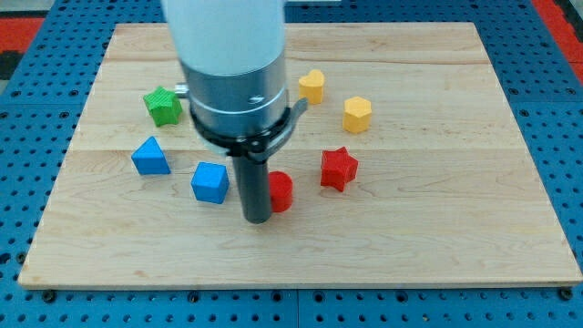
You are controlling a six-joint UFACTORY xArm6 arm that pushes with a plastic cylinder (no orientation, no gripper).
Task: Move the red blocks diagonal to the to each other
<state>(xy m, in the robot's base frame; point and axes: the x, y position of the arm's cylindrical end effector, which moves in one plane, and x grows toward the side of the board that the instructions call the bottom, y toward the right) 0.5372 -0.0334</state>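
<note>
A red star block lies right of the board's middle. A second red block, rounded in shape, sits to its lower left and is partly hidden behind my rod. My tip rests on the board just left of and slightly below this rounded red block, touching or nearly touching it. The arm's wide body hides the board above the rod.
A blue cube sits just left of the rod and a blue triangular block further left. A green star block lies at upper left. Two yellow blocks lie at upper right. The wooden board sits on a blue pegboard.
</note>
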